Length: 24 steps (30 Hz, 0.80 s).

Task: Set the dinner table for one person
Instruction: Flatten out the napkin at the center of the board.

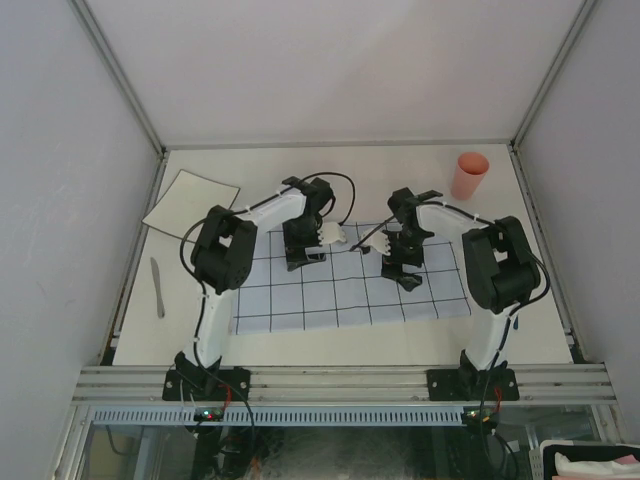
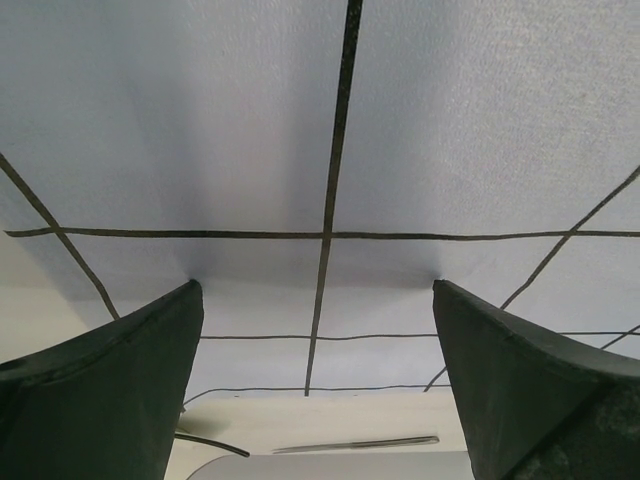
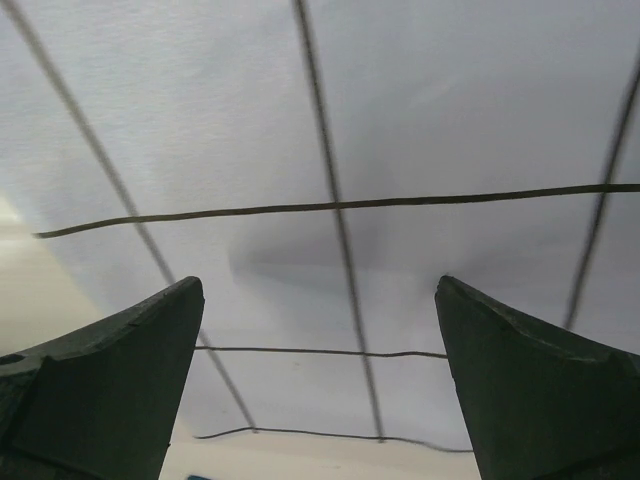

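The dinner table (image 1: 400, 180) is an off-white surface with a light-blue grid cloth (image 1: 330, 300) spread near its front. Both arms reach down over the cloth's far half. My left gripper (image 1: 303, 258) hovers close above the cloth (image 2: 330, 150), fingers (image 2: 110, 380) wide apart and nothing between them. My right gripper (image 1: 405, 275) is likewise open just over the cloth (image 3: 330, 120), its fingers (image 3: 530, 380) empty. A pink cup (image 1: 470, 176) stands upright at the back right. A pale square plate (image 1: 190, 200) lies at the back left, and a knife (image 1: 157, 287) lies along the left edge.
Grey metal rails and pale walls close in the table on three sides. The left wrist view shows the cloth's edge and bare table (image 2: 330, 420) beyond it.
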Available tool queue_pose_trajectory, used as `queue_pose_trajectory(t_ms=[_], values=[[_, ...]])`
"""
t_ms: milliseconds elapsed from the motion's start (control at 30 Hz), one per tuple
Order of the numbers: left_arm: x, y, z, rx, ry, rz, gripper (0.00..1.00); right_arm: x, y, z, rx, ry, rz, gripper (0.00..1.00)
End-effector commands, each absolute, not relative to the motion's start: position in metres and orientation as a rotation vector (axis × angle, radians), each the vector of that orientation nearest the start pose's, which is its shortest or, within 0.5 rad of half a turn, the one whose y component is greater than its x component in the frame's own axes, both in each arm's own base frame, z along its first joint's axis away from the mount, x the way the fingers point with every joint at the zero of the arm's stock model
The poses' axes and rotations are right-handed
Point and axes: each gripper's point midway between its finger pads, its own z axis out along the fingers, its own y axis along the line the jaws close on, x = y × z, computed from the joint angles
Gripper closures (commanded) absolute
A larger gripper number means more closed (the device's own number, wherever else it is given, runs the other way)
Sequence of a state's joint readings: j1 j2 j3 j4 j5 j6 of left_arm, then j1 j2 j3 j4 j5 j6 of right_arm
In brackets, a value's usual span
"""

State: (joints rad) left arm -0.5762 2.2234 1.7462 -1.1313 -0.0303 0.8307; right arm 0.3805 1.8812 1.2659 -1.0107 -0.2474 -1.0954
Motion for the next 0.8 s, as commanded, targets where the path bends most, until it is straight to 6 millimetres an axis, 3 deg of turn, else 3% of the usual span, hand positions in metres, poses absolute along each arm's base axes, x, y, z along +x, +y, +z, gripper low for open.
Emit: queue_pose_trajectory(t_ms=[0,67,133,233,367,600,767], values=[[0.343,-0.192,0.056,1.943,2.359,-0.082,0.00,0.262,0.132,0.058,-1.894,2.285,0.499,0.00],[0.346,-0.191,0.088,1.817,2.327,-0.072,0.00,0.278,0.146,0.092,-1.726,2.192,0.490,0.00],[0.349,-0.185,0.123,1.662,2.298,-0.070,0.00,0.277,0.165,0.121,-1.631,2.095,0.573,0.00],[0.347,-0.165,0.160,1.431,2.308,-0.097,0.00,0.264,0.191,0.139,-1.677,1.986,0.588,0.00],[0.332,-0.129,0.193,1.185,2.290,-0.078,0.00,0.240,0.223,0.129,-1.905,1.853,0.572,0.00],[0.298,-0.068,0.211,0.924,2.251,0.097,0.00,0.251,0.277,0.093,-1.979,1.955,0.731,0.00],[0.278,-0.037,0.217,0.828,2.211,0.168,0.00,0.256,0.313,0.065,-2.104,1.875,0.663,0.00]])
